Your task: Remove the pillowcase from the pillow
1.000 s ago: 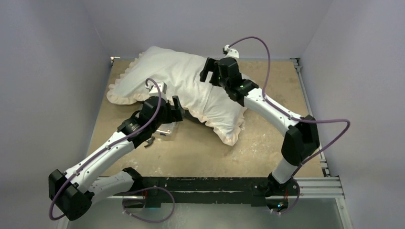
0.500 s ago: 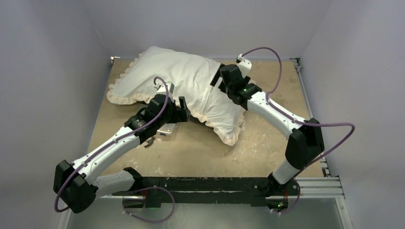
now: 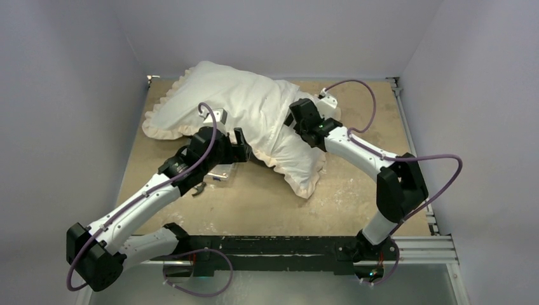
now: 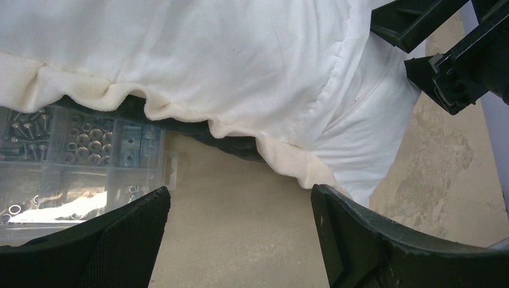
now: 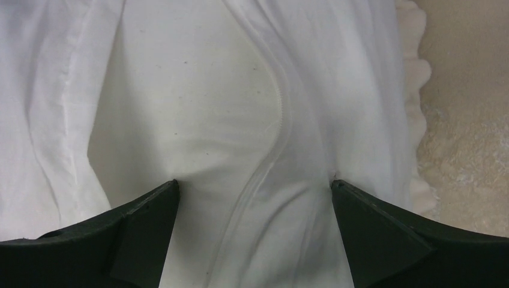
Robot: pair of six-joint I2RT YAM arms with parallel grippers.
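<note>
The pillowcase (image 3: 241,105) lies white side up across the back of the table, its cream frill (image 3: 279,164) along the near edge. It bulges with the pillow inside, whose own surface I cannot pick out. My left gripper (image 3: 240,141) is open and empty just in front of the frill. The left wrist view shows its jaws (image 4: 240,198) over bare table, with the frill (image 4: 282,159) and a dark grey underside (image 4: 234,144) ahead. My right gripper (image 3: 293,118) is open and pressed down on the white fabric (image 5: 198,108), with a zipper seam (image 5: 277,126) between the jaws (image 5: 252,186).
A clear plastic box of screws and nuts (image 3: 219,173) lies under my left wrist, partly beneath the frill; it also shows in the left wrist view (image 4: 66,156). Grey walls close in the table (image 3: 267,203) on three sides. Bare tabletop (image 5: 468,120) lies right of the pillowcase.
My right gripper has come down and toward the near right, from above the back of the pillowcase onto its right part. My left gripper has barely moved.
</note>
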